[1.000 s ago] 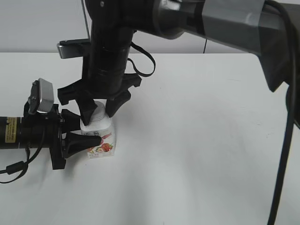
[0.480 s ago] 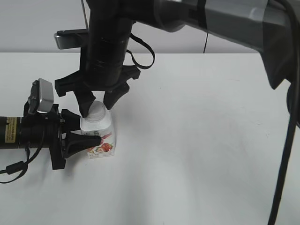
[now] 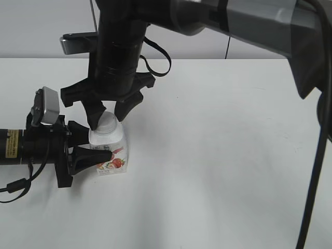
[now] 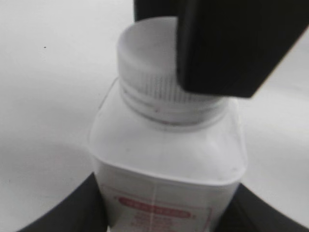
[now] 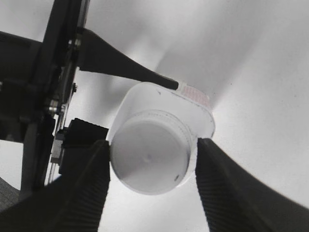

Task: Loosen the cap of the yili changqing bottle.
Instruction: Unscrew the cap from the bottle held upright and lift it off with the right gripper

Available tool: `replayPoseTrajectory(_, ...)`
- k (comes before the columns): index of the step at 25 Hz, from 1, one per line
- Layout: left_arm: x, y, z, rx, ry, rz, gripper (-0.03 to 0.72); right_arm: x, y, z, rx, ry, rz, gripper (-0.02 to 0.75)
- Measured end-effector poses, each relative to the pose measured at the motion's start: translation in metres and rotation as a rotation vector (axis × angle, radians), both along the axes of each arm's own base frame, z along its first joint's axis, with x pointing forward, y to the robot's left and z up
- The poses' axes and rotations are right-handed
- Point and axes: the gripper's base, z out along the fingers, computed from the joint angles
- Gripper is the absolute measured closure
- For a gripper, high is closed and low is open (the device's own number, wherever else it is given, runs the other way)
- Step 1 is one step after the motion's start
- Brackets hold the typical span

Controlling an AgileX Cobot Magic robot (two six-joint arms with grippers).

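The yili changqing bottle (image 3: pixel 110 150) is standing upright at the table's (image 3: pixel 218 171) left, and the left gripper (image 3: pixel 92 148) is clamping its body from the left. The right gripper (image 3: pixel 108 113) is hanging over the cap (image 3: pixel 108 122), slightly parted — left finger touching the ribs, right one just clear. The bottle is looking light with thin, squashable walls, so grip the stiff ribbed cap, not the body. Right wrist view is showing that gap — exterior is hiding it
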Motion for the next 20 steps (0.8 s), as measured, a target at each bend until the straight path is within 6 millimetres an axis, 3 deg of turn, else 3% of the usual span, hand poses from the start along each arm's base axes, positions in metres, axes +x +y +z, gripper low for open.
replayPoseTrajectory(13,0.0000,0.0000,0.0000,0.000,0.000,0.000,0.330,-0.0001,0.0003,-0.0008,0.000,-0.007,0.030,0.350)
replayPoseTrajectory(16,0.0000,0.0000,0.0000,0.000,0.000,0.000,0.330,-0.0001,0.0003,-0.0008,-0.001,-0.050,0.156,0.350)
replayPoseTrajectory(20,0.0000,0.0000,0.0000,0.000,0.000,0.000,0.330,0.0003,0.0006,0.0007,-0.002,-0.206,0.594,0.350)
